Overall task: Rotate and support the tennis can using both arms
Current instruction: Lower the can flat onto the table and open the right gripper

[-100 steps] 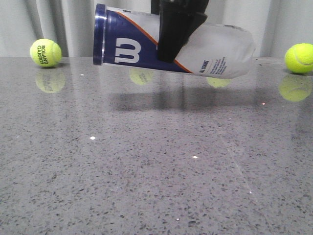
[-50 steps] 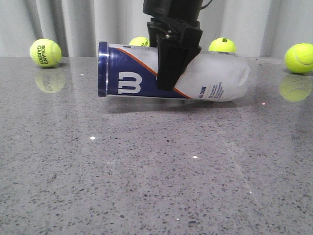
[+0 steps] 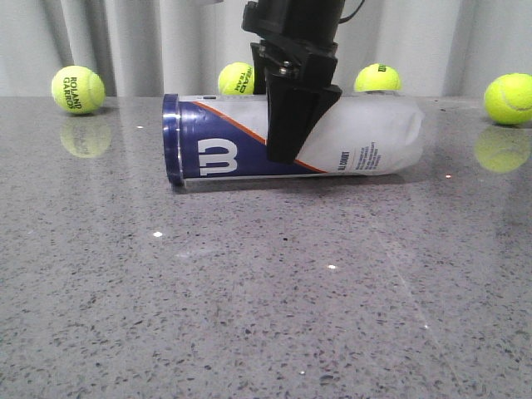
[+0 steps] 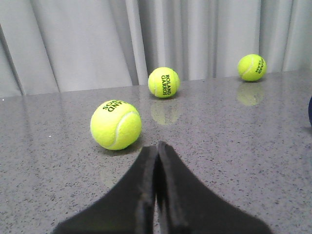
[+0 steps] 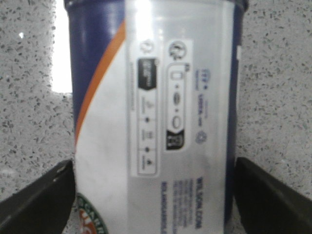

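Note:
The tennis can [image 3: 366,141] lies on its side on the grey table [image 3: 249,291], with its navy rim to the left and its white "W" logo facing the front. My right gripper [image 3: 287,143] comes down from above and is shut on the can's middle. In the right wrist view the can [image 5: 156,97] fills the space between the two black fingers [image 5: 44,200], and the round emblem shows at the lower edge. My left gripper [image 4: 157,146] is shut and empty, low over the table. It is out of the front view.
Several yellow-green tennis balls stand along the back of the table: far left [image 3: 77,90], behind the can [image 3: 237,77] [image 3: 378,77], and far right [image 3: 509,98]. One ball [image 4: 116,124] lies just beyond my left gripper's tips. Grey curtains hang behind.
My right gripper has brought the can down from the air onto the table. The can has gone from tilted to nearly level.

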Tool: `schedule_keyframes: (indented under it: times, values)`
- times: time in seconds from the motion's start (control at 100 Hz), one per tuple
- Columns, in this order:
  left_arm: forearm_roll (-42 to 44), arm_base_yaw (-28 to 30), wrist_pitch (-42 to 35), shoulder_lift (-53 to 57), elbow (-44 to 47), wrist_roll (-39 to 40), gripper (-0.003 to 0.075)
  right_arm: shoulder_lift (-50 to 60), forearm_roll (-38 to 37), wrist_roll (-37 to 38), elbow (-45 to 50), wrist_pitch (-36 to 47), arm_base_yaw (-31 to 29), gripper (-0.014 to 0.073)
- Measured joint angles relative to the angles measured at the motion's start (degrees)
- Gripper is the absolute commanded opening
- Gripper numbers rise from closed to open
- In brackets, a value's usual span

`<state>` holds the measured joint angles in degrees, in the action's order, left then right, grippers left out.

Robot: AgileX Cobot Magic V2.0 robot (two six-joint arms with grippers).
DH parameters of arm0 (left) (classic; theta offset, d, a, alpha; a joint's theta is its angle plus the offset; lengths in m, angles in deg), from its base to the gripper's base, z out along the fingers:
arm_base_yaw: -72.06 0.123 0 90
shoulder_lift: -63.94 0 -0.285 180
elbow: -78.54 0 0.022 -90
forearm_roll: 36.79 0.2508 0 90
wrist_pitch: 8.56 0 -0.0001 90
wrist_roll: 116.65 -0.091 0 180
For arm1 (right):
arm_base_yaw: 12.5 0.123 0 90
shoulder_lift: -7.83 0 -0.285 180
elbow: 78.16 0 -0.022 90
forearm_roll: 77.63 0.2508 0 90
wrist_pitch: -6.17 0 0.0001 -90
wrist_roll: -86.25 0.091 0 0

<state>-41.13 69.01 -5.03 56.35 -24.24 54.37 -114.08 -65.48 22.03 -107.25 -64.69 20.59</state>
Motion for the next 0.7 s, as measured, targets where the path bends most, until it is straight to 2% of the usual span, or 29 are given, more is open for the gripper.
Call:
schedule_keyframes:
  times: [0.7]
  values:
    - [0.00, 0.00, 0.00, 0.00, 0.00, 0.00, -0.0020, 2.78, -1.97, 0.00, 0.00, 0.00, 0.00, 0.0647]
